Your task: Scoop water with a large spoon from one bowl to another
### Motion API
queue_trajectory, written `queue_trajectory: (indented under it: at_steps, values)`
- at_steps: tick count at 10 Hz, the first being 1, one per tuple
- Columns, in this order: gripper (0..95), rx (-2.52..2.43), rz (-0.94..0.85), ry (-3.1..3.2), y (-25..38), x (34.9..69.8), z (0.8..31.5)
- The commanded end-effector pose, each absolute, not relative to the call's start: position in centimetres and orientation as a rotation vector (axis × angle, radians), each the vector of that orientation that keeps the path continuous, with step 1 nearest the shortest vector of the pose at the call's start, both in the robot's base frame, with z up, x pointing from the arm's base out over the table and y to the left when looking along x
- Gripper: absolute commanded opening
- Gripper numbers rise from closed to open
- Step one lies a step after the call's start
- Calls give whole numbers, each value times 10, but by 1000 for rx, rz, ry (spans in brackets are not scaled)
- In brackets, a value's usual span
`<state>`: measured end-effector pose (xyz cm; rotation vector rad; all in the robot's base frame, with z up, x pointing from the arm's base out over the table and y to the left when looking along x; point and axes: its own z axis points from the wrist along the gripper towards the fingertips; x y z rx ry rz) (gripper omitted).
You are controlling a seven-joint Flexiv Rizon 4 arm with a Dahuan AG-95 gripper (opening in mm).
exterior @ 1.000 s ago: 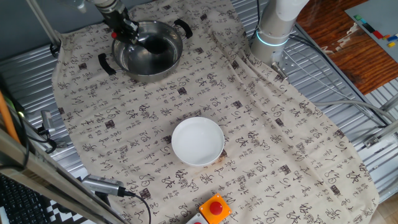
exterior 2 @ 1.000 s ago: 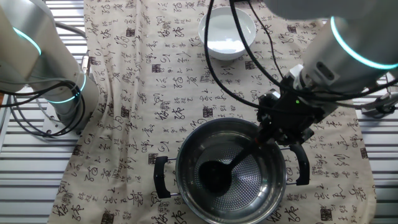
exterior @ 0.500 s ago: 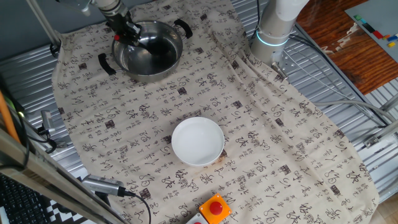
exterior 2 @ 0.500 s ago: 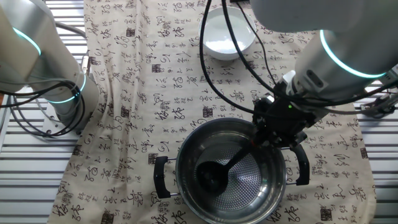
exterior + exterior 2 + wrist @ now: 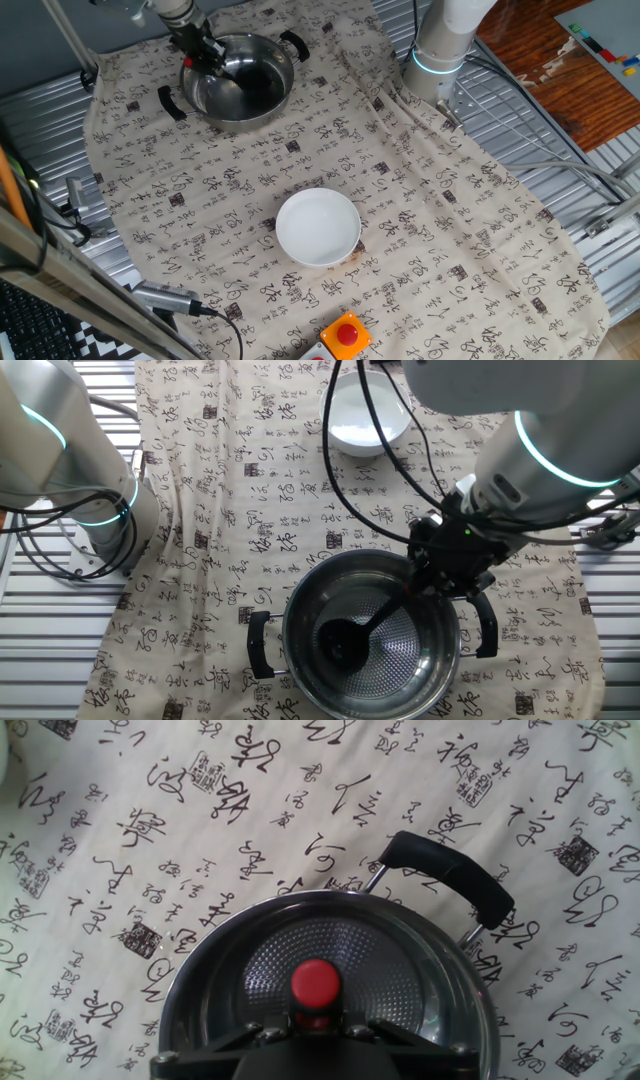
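The gripper (image 5: pixel 432 582) is clamping the ladle (image 5: pixel 372 624) by its handle, the scoop slanting down ahead of the fingers inside the steel pot (image 5: pixel 300 610), the white bowl (image 5: pixel 368 422) lying well behind.

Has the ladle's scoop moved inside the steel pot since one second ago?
No. The ladle stayed in about the same place in the steel pot, in the gripper.

Opposing high views, shared pot (image 5: pixel 238 85)

I can't see the gripper (image 5: pixel 432 582) fingertips, arm hides them | hand view: ladle (image 5: pixel 316 984) scoop hidden | steel pot (image 5: pixel 210 980) cut off by bottom edge
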<state>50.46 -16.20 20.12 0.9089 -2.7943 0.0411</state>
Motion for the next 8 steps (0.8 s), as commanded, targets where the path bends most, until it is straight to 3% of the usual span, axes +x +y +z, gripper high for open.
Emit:
queue_trajectory:
  at_steps: [1, 6, 7, 8]
  values:
    - [380, 909, 45, -2795, -161, 505, 200]
    - [380, 858, 42, -2847, -153, 506, 211]
    - [190, 815, 46, -2864, -144, 508, 217]
    - [190, 765, 51, -2881, -130, 510, 224]
